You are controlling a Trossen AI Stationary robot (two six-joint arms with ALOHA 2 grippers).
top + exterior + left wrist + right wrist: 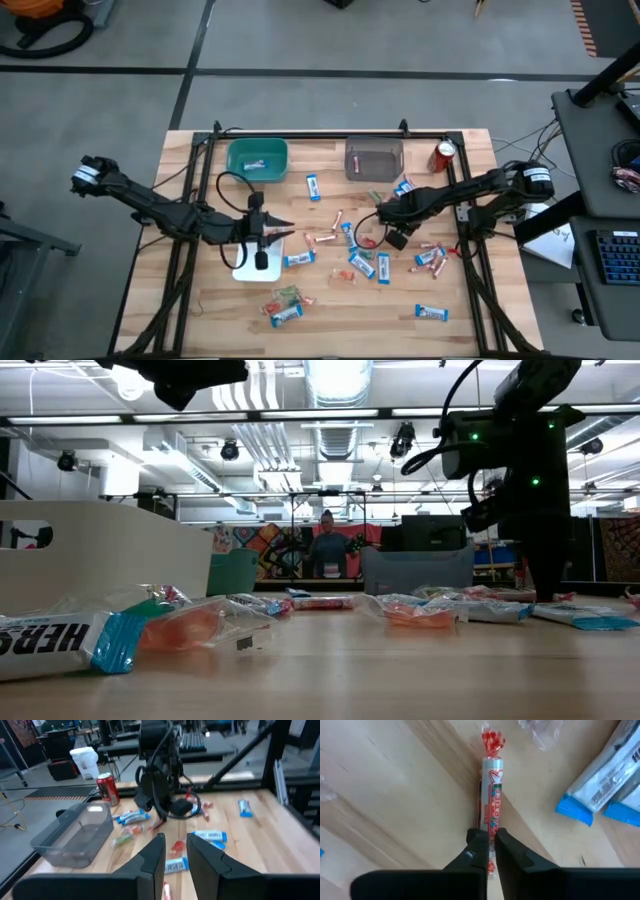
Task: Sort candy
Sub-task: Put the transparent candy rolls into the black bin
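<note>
my right gripper [490, 842] is nearly closed, pinching one slim red-and-white stick candy [491, 795] low over the table [480, 260] centre. two blue-and-white bars [600, 785] just beside it; more candy scattered around. farther off, my left gripper [175, 847] hovers slightly open, empty, near the white tray [250, 268].

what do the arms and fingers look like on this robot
Both arms are dark, slim and jointed, with black cables looping along them. The left arm has a white-marked end joint; the right arm a pale band. Each gripper has two black, flat, tapering fingers.
</note>
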